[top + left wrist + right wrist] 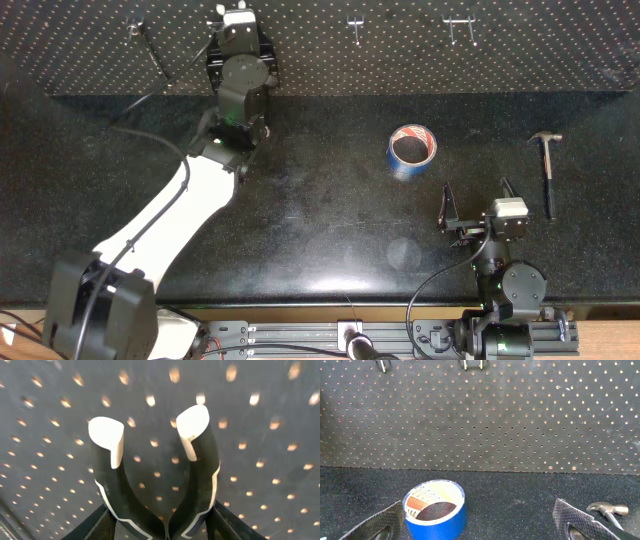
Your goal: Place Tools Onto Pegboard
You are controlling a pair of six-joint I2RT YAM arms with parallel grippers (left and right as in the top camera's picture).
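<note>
Progress looks partial: one thin tool (152, 58), perhaps a wrench, hangs on the pegboard (80, 50) at far left. Left hand (150, 435) is close to the board, fingers apart, holding a two-handled tool. Two bare hooks (355, 28) come next. One tape roll (411, 150) lies on the surface (300, 200). Right hand (475, 200) is wide open and empty. One hammer (546, 170) is also unhung.

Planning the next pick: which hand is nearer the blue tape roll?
Right. The right hand sits just short of the tape roll, open and facing it. The left hand is up at the pegboard, well off to the side.
</note>
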